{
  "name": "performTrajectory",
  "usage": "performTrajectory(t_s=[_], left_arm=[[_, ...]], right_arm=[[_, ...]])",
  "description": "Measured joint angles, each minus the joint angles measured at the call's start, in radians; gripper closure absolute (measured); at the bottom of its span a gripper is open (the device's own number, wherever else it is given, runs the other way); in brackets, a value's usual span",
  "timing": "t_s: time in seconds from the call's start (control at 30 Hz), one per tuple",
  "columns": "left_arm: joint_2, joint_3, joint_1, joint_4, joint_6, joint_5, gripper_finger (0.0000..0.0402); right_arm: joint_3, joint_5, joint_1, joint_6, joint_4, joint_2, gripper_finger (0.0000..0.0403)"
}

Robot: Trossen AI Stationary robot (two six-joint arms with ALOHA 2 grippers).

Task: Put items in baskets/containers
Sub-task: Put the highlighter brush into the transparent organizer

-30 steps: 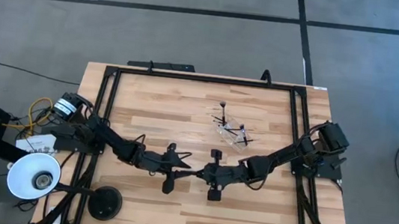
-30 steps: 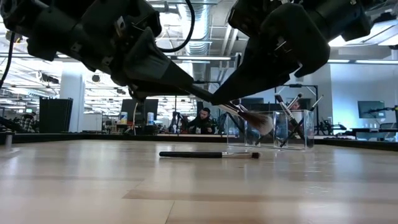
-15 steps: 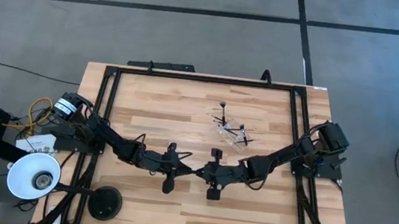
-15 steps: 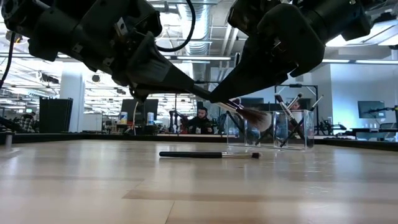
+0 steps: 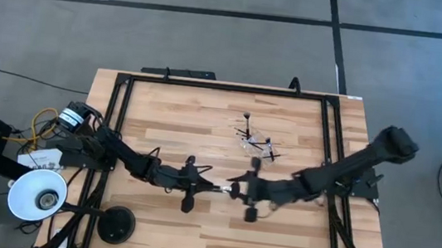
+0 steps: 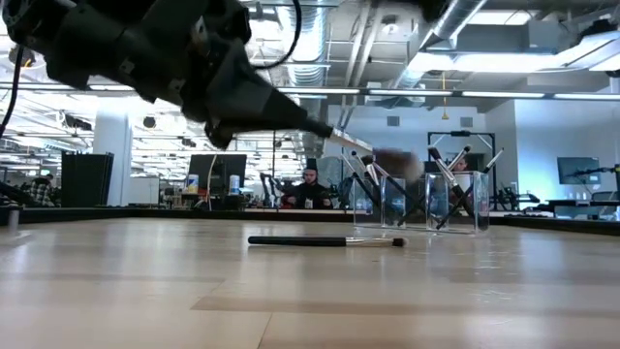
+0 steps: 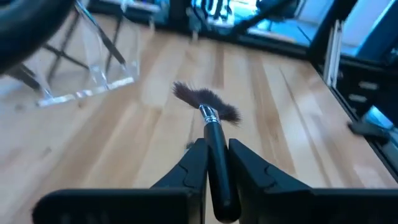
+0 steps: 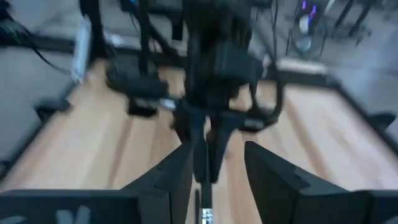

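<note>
Mid-table — left gripper (image 7: 216, 163) pinching fan brush (image 7: 208, 106), cup (image 5: 254, 143) near

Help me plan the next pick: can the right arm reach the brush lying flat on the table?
Probably yes: the right hand is open and empty, and the loose brush lies flat and uncovered.
</note>
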Motion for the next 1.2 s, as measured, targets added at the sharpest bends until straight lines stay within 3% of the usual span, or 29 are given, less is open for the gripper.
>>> performTrajectory(t_s=[0.17,0.3,0.47,0.57,0.73,0.93,1.2], left_arm=[[-0.083,0.0,0.0,0.013,0.103,-0.068,0.036],[-0.168,0.0,0.0,0.057,0.236,-0.121,0.036],[-0.21,0.0,0.0,0.101,0.412,-0.123,0.036],[-0.209,0.0,0.0,0.101,0.492,-0.124,0.036],[-0.208,0.0,-0.008,0.146,0.586,-0.179,0.036],[-0.208,0.0,-0.011,0.159,0.606,-0.185,0.036],[-0.208,0.0,-0.013,0.158,0.606,-0.188,0.036]], right_arm=[[-0.007,0.101,0.108,-0.009,-0.022,-0.182,0.0257],[-0.118,0.122,0.157,-0.058,0.139,-0.194,0.0261],[-0.269,0.178,0.078,-0.1,0.526,-0.073,0.0268],[-0.298,0.125,-0.004,-0.012,0.745,0.028,0.0271],[-0.296,-0.09,-0.092,0.191,0.899,0.169,0.0271],[-0.292,-0.095,-0.138,0.298,1.024,0.281,0.0278],[-0.288,-0.093,-0.151,0.234,1.259,0.326,0.0284]])
